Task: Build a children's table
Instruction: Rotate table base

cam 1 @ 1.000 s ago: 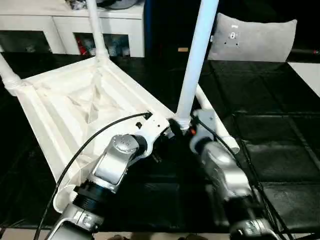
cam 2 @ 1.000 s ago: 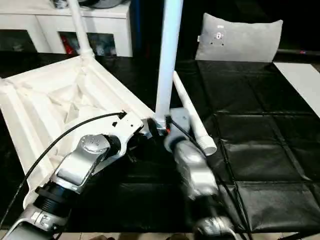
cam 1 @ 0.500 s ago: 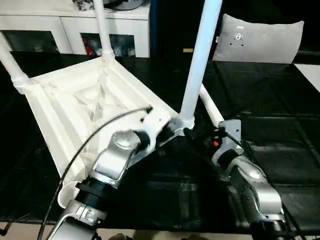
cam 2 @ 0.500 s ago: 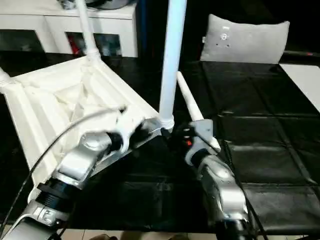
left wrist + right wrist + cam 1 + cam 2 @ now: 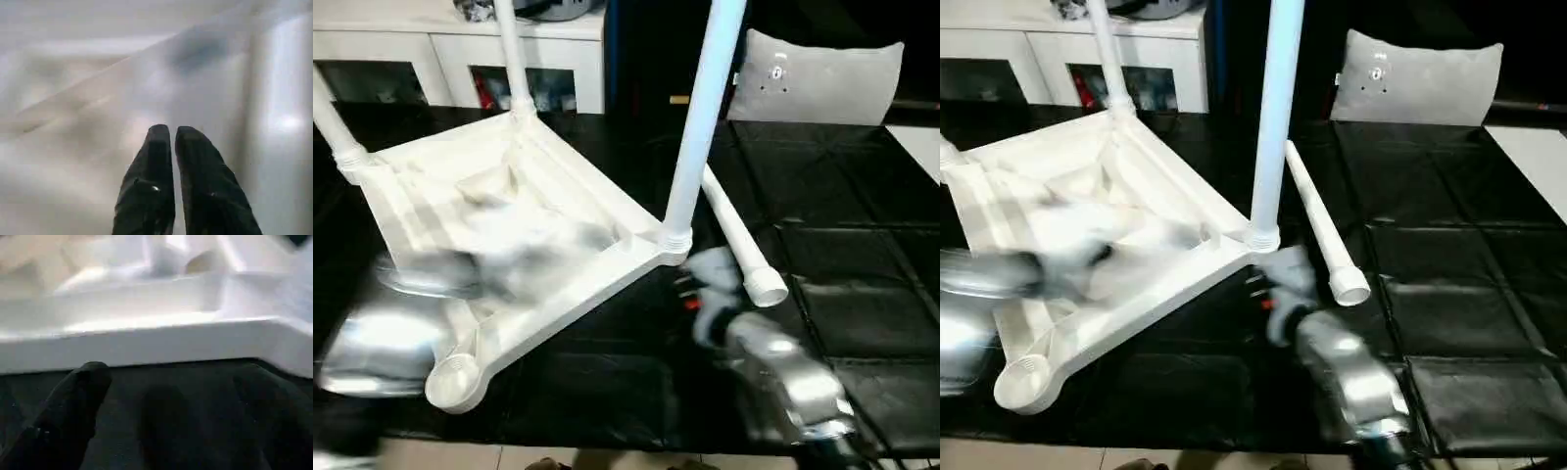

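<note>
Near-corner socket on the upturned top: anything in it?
Nothing seated: the near-corner socket of the upturned top shows an open round rim. Its depth is hidden. A loose leg lies on the black mat.

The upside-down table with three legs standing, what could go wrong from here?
1. The loose leg lies on the black mat right beside the tabletop; a sweeping arm might roll it away.
2. The empty corner socket sits near the mat's front edge, so a nudge could slide the top off.
3. The tall near leg stands close to the right gripper; a bump may loosen it.
</note>
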Tool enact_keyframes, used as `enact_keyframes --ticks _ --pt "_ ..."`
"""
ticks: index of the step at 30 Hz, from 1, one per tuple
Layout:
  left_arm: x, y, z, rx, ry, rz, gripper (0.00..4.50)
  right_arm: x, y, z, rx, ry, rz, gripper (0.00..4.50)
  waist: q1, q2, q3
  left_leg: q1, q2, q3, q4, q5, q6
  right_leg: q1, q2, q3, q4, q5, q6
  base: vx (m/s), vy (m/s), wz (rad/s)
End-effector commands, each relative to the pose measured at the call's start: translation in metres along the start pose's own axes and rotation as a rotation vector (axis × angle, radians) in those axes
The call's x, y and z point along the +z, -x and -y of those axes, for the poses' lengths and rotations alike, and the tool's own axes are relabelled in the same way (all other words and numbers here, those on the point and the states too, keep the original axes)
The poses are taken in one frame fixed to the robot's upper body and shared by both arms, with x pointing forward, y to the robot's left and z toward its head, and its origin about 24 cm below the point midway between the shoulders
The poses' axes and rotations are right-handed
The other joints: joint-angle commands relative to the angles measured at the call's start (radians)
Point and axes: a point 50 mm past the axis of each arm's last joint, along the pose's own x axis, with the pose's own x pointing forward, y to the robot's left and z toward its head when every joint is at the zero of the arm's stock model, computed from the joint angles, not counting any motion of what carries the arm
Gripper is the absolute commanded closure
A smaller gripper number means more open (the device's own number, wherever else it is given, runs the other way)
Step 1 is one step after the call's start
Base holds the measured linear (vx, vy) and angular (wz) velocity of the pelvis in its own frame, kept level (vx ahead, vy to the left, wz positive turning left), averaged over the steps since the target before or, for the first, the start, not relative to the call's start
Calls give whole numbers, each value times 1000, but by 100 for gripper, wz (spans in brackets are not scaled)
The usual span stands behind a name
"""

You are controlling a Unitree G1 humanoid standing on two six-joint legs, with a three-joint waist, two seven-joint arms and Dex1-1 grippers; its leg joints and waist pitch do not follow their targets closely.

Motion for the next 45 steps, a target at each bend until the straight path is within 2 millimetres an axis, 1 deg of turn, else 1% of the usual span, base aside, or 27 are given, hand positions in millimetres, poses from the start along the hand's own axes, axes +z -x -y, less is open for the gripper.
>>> enact_keyframes --ticks 1,2,6,9,10,12,13,14,15,16,19,20,22,23,26,27,28,30,31,32,35,38,40,42,43,44,45 --pt "-10 11 -13 69 -10 -69 446 -2 -6 -2 -6 27 -37 0 -7 3 -53 21 32 -15 -77 -237 -14 28 -62 45 -87 -269 -161 0 0 0" --pt "-14 14 -17 94 -19 -98 446 -3 -9 -4 -6 27 -45 0 -2 9 -55 27 33 -17 -77 -247 -26 25 -64 47 -87 -265 -157 0 0 0" --pt "-28 21 -27 127 -35 -182 448 -3 -18 -8 -9 36 -59 0 0 13 -56 27 33 -19 -83 -271 -50 23 -63 46 -82 -228 -161 0 0 0" --pt "-37 19 -17 64 -18 -216 448 1 -26 -8 -29 38 -59 0 -3 10 -55 26 33 -19 -84 -286 -58 25 -65 47 -81 -214 -168 0 0 0" --pt "-37 16 -13 35 30 -194 448 3 -30 -8 -35 34 -58 0 -2 13 -58 27 32 -20 -82 -283 -59 27 -66 48 -80 -210 -170 0 0 0" --pt "-37 16 -13 34 32 -193 448 3 -30 -8 -35 34 -58 0 -1 12 -57 28 32 -18 -81 -285 -61 25 -66 49 -82 -207 -173 0 0 0" --pt "-43 14 -6 -17 11 -228 448 2 -34 -6 -53 25 -72 0 -1 11 -57 26 32 -18 -81 -281 -61 27 -67 49 -81 -203 -173 0 0 0" --pt "-46 14 -4 -33 5 -253 448 2 -36 -6 -61 32 -75 0 -3 10 -56 24 31 -19 -83 -291 -59 27 -66 49 -82 -219 -170 0 0 0" --pt "-50 15 -2 -54 -8 -283 448 3 -38 -5 -66 29 -74 0 -2 19 -57 26 31 -21 -83 -298 -63 27 -68 49 -81 -229 -168 0 0 0" --pt "-55 18 2 -101 -23 -326 448 4 -41 -5 -68 17 -69 0 -6 15 -56 27 32 -22 -83 -327 -65 25 -68 48 -85 -264 -162 0 0 0" --pt "-56 22 10 -190 -21 -342 448 6 -44 -4 -73 19 -64 0 -14 14 -54 28 31 -23 -84 -358 -68 21 -68 50 -88 -312 -160 0 0 0" --pt "-55 24 15 -240 -14 -339 448 7 -46 -4 -74 17 -64 0 -13 18 -53 33 33 -23 -83 -361 -71 17 -69 51 -89 -314 -161 0 0 0" --pt "-52 26 26 -338 -16 -332 448 9 -49 -3 -78 20 -63 0 -15 17 -53 32 34 -25 -85 -377 -78 16 -68 49 -87 -315 -171 0 0 0" --pt "-51 27 32 -386 -7 -326 448 10 -51 -3 -78 20 -63 0 -16 16 -52 32 33 -23 -85 -384 -78 15 -64 49 -88 -316 -169 0 0 0" --pt "-46 28 44 -482 -10 -285 448 11 -55 -3 -79 19 -61 0 -21 14 -52 28 31 -26 -85 -386 -82 19 -67 49 -86 -333 -161 0 0 0" --pt "-36 26 55 -554 11 -216 448 14 -58 -3 -80 22 -56 0 -24 15 -54 30 32 -25 -84 -380 -84 19 -67 50 -86 -314 -164 0 0 0" --pt "-36 26 55 -554 11 -216 448 14 -58 -3 -80 22 -56 0 -27 15 -54 27 31 -25 -84 -368 -85 21 -65 49 -84 -292 -171 0 0 0" --pt "-21 20 69 -644 19 -111 448 19 -62 -3 -78 27 -45 0 -29 11 -58 25 31 -21 -81 -336 -81 26 -65 50 -81 -250 -177 0 0 0" --pt "-17 19 73 -669 20 -88 448 20 -63 -3 -76 29 -41 0 -27 12 -62 28 28 -19 -77 -320 -79 26 -64 50 -79 -232 -178 0 0 0" --pt "-14 17 75 -682 30 -73 448 21 -64 -3 -76 32 -38 0 -29 9 -63 25 28 -18 -77 -309 -76 28 -63 50 -78 -218 -182 0 0 0" --pt "-14 17 75 -682 30 -73 448 21 -64 -3 -76 32 -38 0 -33 6 -68 14 27 -17 -74 -240 -62 41 -64 49 -69 -136 -193 0 0 0" --pt "-14 17 75 -682 30 -73 448 21 -64 -3 -76 32 -38 0 -38 7 -68 14 27 -13 -70 -198 -45 43 -61 48 -67 -84 -209 0 0 0" --pt "-14 17 75 -682 30 -73 448 21 -64 -3 -76 32 -38 0 -38 7 -66 16 27 -13 -71 -214 -47 41 -60 48 -69 -107 -208 0 0 0" --pt "1 -1 80 -673 54 20 448 20 -64 -3 -71 35 -43 0 -40 11 -61 26 27 -10 -70 -263 -59 31 -54 48 -79 -175 -196 0 0 0" --pt "11 -12 84 -668 63 71 448 19 -64 -3 -67 38 -47 0 -36 13 -62 30 28 -10 -68 -277 -62 30 -55 49 -81 -189 -194 0 0 0" --pt "11 -12 84 -668 63 71 448 19 -64 -3 -67 38 -47 0 -32 14 -62 27 26 -12 -70 -284 -67 34 -57 49 -82 -211 -189 0 0 0" --pt "21 -22 89 -662 83 116 448 18 -64 -3 -68 40 -48 0 -28 17 -64 25 29 -16 -73 -294 -73 37 -60 49 -80 -220 -183 0 0 0"
